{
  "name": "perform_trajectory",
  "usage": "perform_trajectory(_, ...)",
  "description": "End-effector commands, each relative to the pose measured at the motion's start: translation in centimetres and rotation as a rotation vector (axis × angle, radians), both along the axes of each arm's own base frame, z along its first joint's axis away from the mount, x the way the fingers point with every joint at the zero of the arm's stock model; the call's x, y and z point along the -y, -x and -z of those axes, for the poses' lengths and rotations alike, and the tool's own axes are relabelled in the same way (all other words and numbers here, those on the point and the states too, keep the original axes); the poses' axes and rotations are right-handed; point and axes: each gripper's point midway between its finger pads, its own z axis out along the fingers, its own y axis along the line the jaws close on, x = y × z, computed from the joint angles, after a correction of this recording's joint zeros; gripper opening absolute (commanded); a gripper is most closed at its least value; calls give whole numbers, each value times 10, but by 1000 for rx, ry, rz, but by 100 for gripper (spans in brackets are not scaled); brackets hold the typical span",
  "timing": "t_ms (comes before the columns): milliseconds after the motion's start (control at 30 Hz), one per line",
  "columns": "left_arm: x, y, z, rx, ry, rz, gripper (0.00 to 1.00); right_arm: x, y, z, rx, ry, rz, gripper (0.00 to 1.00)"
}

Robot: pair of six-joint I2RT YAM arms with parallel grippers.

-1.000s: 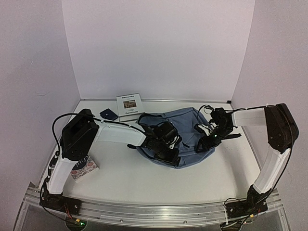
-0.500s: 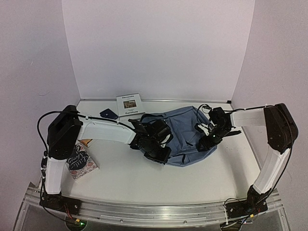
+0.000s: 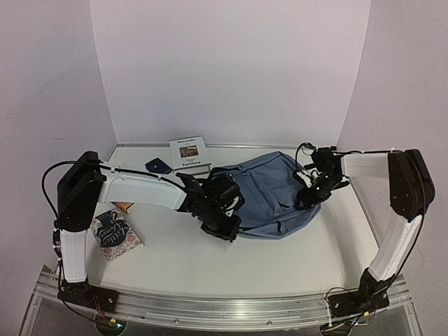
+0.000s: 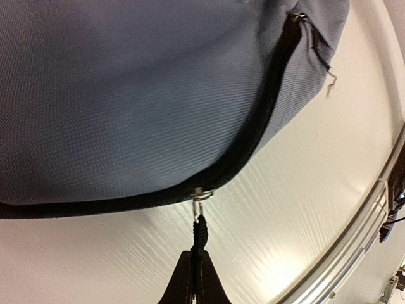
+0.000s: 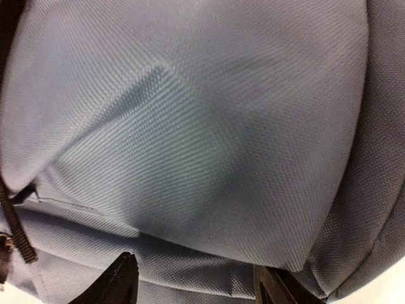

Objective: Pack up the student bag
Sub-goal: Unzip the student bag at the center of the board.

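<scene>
The student bag (image 3: 273, 196) is a slate-blue backpack lying puffed up in the middle of the table. Along its near edge runs a black zipper (image 4: 253, 139), and a black cord pull (image 4: 200, 231) hangs from the metal slider (image 4: 200, 195). My left gripper (image 3: 225, 225) is at the bag's near left corner, and its tips (image 4: 195, 258) are shut on that cord. My right gripper (image 3: 313, 190) is at the bag's right side. Its fingers (image 5: 120, 278) stand apart with a thick fold of bag fabric (image 5: 202, 158) between them.
A white book (image 3: 190, 154) and a small dark blue item (image 3: 158, 166) lie at the back left. A patterned book (image 3: 115, 234) lies near the left arm's base. The metal rail (image 4: 354, 240) runs along the table's near edge.
My left gripper has pulled the zipper cord leftward along the bag's near edge. The right gripper has shifted up and to the right, and the bag still looks empty.
</scene>
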Motion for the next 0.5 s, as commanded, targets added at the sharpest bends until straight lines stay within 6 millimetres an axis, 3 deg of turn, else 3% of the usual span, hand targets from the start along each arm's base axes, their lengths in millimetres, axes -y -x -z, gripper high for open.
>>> perform_trajectory(0, 32, -6, -42, 26, 140, 49, 0, -37, 19, -71, 43, -243, -93, 66)
perform_trajectory(67, 40, -7, -53, 32, 183, 59, 0, -56, 42, -91, 48, -349, -171, 67)
perform_trajectory(267, 51, -6, -75, 5, 264, 86, 0, -97, 87, -116, 69, -475, -355, 67)
perform_trajectory(467, 49, -12, -89, -28, 331, 72, 0, -119, 97, -106, 152, -495, -465, 67)
